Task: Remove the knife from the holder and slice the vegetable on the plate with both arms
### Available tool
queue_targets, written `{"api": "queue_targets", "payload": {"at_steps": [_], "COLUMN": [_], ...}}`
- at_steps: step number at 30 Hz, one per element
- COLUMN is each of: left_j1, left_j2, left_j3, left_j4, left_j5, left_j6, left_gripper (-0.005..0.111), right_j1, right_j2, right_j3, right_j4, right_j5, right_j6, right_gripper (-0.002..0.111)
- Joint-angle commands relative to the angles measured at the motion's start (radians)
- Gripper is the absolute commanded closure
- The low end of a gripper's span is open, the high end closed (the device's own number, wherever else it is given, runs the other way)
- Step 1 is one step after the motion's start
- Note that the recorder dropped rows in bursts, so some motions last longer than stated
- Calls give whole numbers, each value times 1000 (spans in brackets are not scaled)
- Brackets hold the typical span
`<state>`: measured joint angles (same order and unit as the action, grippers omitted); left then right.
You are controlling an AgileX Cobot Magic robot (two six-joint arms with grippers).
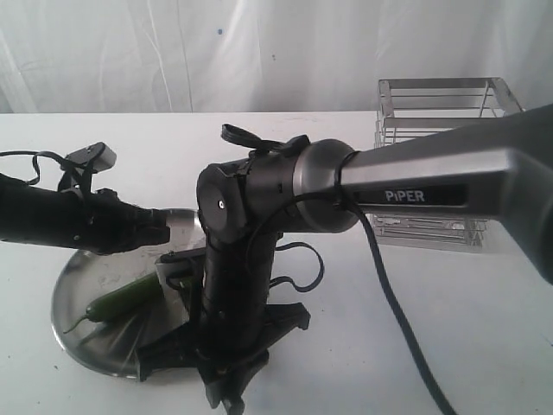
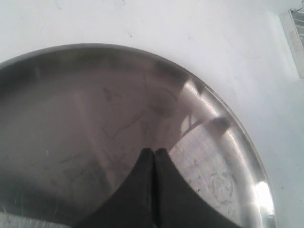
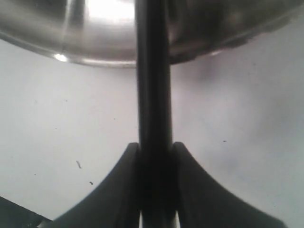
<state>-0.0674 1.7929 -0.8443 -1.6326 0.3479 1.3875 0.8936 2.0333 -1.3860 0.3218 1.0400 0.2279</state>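
The green vegetable (image 1: 128,299) lies on the round steel plate (image 1: 71,290) at the front left, its stem pointing left. My left gripper (image 1: 162,232) hovers over the plate's back part, shut and holding nothing (image 2: 154,151); the vegetable is not visible in that wrist view. My right gripper (image 3: 154,148) is shut on the black handle of the knife (image 3: 154,90), which runs from over the white table toward the plate rim (image 3: 95,61). In the exterior view the right arm (image 1: 229,285) hides that grip. The wire holder (image 1: 442,112) stands at the back right.
The right arm's long grey link marked PiPER (image 1: 432,186) crosses the scene in front of the holder, and a black cable (image 1: 393,311) hangs from it over the table. A white backdrop closes the far side.
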Motion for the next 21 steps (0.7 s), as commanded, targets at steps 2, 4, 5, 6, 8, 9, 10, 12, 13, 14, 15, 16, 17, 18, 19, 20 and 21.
{"api": "queue_targets", "payload": {"at_steps": [2,4,5,6,8,9,10,12,13,14,15,16,17,18,19,20,21], "left_j1": [-5,-3,-3,-3,-3,-3,-3,-3,-3,-3,-3,-3,-3,-3,-3,-3,-3], "left_j2": [-49,-64,-73,-82,-99,-108,-119,-135,-148,-155,-165,-172,-177,-180,-180,-180,-180], "left_j3": [4,4,4,4,4,4,4,4,4,4,4,4,4,4,6,6,6], "left_j4": [-26,-26,-26,-21,-11,-7,-7,-7,-7,-7,-5,-6,-6,-6,-11,-15,-15], "left_j5": [-20,-40,-48,-49,-52,-52,-52,-52,-52,-52,-50,-48,-41,-37,-37,-37,-37], "left_j6": [2,2,2,2,2,2,3,3,3,3,3,3,3,-1,-1,-4,-4], "left_gripper": [107,107,107,107,107,107,107,107,107,107,107,107,107,107,107,107,107], "right_j1": [-10,-10,-10,-15,-21,-27,-31,-42,-53,-60,-67,-70,-79,-82,-91,-104,-116], "right_j2": [-2,-2,-2,-2,0,0,0,0,0,0,0,0,0,1,3,3,5], "right_j3": [-27,-44,-51,-58,-67,-71,-71,-71,-74,-79,-91,-98,-114,-123,-138,-152,-162], "right_j4": [14,12,11,9,6,3,3,5,20,35,55,63,74,74,76,90,103], "right_j5": [9,9,7,7,5,5,5,5,5,5,-2,-2,-23,-25,-22,-22,-22], "right_j6": [-44,-46,-46,-49,-49,-49,-49,-49,-49,-51,-72,-76,-94,-94,-94,-96,-100], "right_gripper": [108,108,108,108,108,108,108,108,108,108,108,108,108,108,108,108,108]}}
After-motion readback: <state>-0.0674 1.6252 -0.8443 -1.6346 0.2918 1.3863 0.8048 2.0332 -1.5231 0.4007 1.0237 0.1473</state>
